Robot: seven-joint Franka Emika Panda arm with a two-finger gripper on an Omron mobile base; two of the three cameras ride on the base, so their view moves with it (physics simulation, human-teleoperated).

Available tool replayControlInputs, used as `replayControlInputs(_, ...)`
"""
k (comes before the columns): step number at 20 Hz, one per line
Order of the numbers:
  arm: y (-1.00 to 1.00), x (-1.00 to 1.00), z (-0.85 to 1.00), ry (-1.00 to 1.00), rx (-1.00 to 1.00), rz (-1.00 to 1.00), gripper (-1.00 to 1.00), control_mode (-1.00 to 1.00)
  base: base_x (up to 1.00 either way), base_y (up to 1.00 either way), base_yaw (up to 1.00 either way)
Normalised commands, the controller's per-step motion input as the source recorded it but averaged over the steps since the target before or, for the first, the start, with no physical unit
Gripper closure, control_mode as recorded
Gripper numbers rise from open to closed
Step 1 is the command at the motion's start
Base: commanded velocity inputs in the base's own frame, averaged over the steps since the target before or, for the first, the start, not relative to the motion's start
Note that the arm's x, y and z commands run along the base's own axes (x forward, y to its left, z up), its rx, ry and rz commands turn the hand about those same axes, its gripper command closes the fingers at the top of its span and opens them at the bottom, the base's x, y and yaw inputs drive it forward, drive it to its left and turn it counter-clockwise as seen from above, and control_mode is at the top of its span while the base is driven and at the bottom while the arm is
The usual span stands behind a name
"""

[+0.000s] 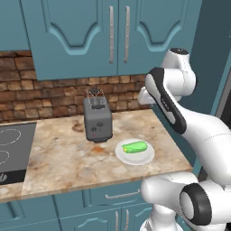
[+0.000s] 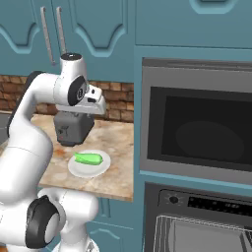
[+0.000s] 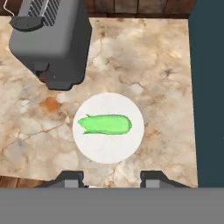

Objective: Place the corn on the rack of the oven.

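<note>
The corn (image 3: 106, 124) is a small bright green cob lying on its side in the middle of a white plate (image 3: 98, 151) on the marble counter; it also shows as the corn (image 1: 135, 146) and the corn (image 2: 88, 158). My gripper (image 3: 113, 178) hangs above the plate, open, with nothing between its two dark tips, which straddle the plate's near rim. The oven (image 2: 206, 202) sits at the lower right, below the counter's height, with a knob and display strip. Its wire rack (image 2: 165, 231) shows beneath that strip.
A grey toaster (image 1: 98, 119) stands on the counter just behind the plate. A dark glass-fronted built-in appliance (image 2: 197, 130) fills the teal wall above the oven. A cooktop (image 1: 11, 151) lies at the counter's left. Teal cabinets (image 1: 113, 31) hang overhead.
</note>
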Motion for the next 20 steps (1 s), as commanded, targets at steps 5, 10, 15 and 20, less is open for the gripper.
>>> replayControlInputs(5,0.06,-0.53,-0.31,0.00,0.04,-0.22,-1.00,-1.00,0.00,0.00,0.00)
replayControlInputs(10,0.38,-0.09,-0.90,0.04,0.01,-0.75,-1.00,-1.00,0.00,0.00,0.00)
replayControlInputs(15,0.05,0.32,-0.97,0.15,0.00,-0.69,-1.00,-1.00,0.00,0.00,0.00)
replayControlInputs(20,0.06,0.66,-0.37,0.01,0.22,-0.42,-1.00,-1.00,0.00,0.00,0.00)
